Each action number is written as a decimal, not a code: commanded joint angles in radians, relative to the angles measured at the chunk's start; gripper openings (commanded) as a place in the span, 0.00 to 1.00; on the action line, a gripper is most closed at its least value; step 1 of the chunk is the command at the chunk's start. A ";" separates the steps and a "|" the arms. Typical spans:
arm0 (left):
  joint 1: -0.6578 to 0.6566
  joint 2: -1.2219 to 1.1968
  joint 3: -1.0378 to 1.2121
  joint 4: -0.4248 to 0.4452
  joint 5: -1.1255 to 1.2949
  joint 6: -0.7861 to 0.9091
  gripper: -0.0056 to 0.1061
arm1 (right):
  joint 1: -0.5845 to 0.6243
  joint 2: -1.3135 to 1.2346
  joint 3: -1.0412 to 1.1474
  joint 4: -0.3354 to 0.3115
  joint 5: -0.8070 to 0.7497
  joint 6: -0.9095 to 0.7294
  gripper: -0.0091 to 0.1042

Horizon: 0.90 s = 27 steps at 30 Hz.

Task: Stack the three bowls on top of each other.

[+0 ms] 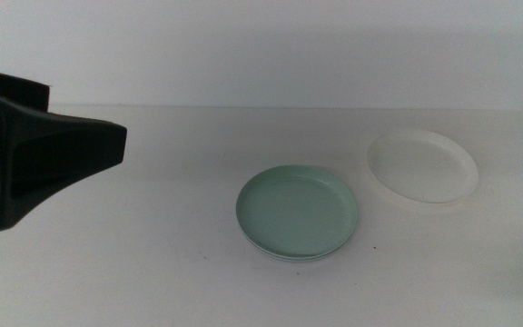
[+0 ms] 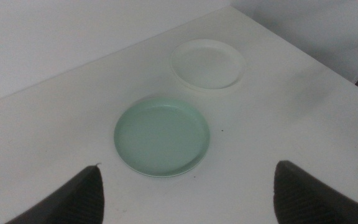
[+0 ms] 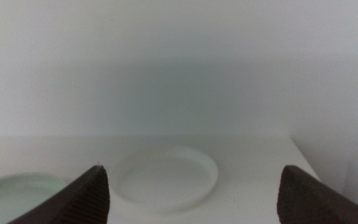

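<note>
Mint green bowl (image 1: pixel 298 212) sits near the middle of the white table (image 1: pixel 152 263), rim up and level; in the middle view a second, paler rim shows directly beneath its near edge, so it rests on top of another dish whose colour cannot be told. White bowl (image 1: pixel 422 164) lies alone on the table, behind and to the right of the green one, apart from it with bare table between them. Left gripper (image 2: pixel 188 193) is held above the table at the left side, well clear of both dishes; its two dark jaws are spread wide with nothing between them, and the left wrist view looks down on the green bowl (image 2: pixel 161 137) and the white bowl (image 2: pixel 207 63) beyond it. Right gripper (image 3: pixel 194 196) is outside the middle view; its jaws are likewise spread wide and empty, with the white bowl (image 3: pixel 166 176) ahead of them. No brands, labels or writing can be read on any item
</note>
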 commanded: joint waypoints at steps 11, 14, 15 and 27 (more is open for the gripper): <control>-0.001 -0.003 0.003 0.004 -0.007 -0.005 0.89 | -0.006 0.677 -0.814 0.028 0.681 0.000 0.84; -0.001 -0.003 0.003 0.004 -0.007 -0.005 0.89 | -0.006 0.834 -0.978 0.040 0.767 0.005 0.84; -0.001 -0.003 0.003 0.004 -0.007 -0.005 0.89 | -0.006 0.883 -1.021 0.053 0.764 0.026 0.84; -0.001 -0.003 0.003 0.004 -0.007 -0.005 0.89 | -0.039 1.359 -1.316 0.084 0.813 0.108 0.84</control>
